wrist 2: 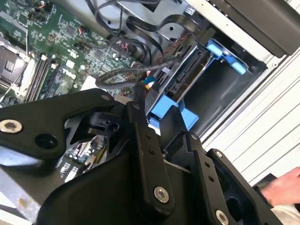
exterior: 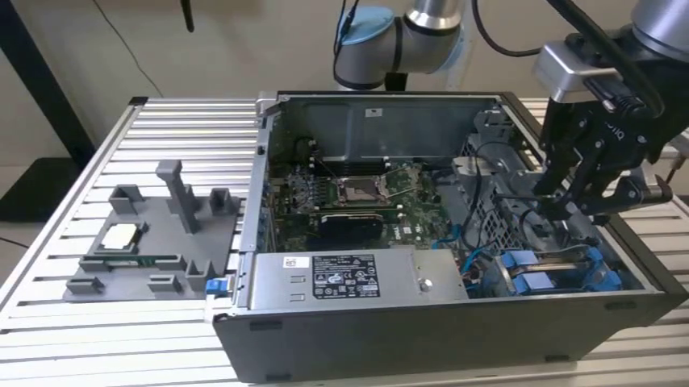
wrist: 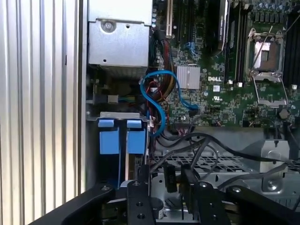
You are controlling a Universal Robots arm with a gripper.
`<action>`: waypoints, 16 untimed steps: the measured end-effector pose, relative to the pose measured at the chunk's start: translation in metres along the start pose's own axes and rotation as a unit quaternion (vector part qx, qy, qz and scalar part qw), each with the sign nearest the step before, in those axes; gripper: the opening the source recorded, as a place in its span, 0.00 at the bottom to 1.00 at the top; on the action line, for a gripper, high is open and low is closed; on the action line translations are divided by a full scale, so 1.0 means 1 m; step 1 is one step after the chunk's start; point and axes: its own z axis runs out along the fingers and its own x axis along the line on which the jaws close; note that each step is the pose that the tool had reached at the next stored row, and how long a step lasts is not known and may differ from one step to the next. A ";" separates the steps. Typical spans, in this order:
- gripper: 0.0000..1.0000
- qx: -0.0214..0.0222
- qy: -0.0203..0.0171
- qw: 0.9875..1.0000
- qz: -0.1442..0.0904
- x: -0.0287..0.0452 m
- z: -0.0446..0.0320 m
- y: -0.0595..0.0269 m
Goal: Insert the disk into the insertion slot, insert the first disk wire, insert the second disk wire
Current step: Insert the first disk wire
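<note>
The gripper (exterior: 579, 211) is seen hanging over the open computer case (exterior: 431, 355). It is placed above the case's near corner at the exterior view's right, where the insertion slot (exterior: 515, 282) is set with its blue rails. The jaws are held apart and nothing is seen clamped between them. In the second wrist view a gap is shown between the fingers (wrist 2: 139, 108), and blue plastic is glimpsed through it. The disk (wrist 2: 187, 77) is found inside the slot, clipped in its blue carrier frame (wrist 2: 164, 110), so the first step is judged done. The disk appears to be stood on edge. Its long axis is judged to run along the case's near side wall toward the power supply, with its connector end turned toward the gripper. Loose black cables (wrist 2: 126, 70) are draped just beside that end, between it and the motherboard. Whether any is plugged in cannot be told. The connector end is thus judged to lie below and just ahead of the jaws.
</note>
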 end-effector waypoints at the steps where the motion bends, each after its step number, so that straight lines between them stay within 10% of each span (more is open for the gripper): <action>1: 0.41 0.001 -0.001 1.000 -0.002 -0.0006 0.0010 0.0003; 5: 0.41 0.008 -0.004 1.000 -0.005 -0.0010 0.0044 0.0006; 9: 0.20 0.009 -0.005 1.000 -0.005 -0.0009 0.0048 0.0007; 16: 0.20 0.009 -0.004 1.000 -0.005 -0.0009 0.0048 0.0007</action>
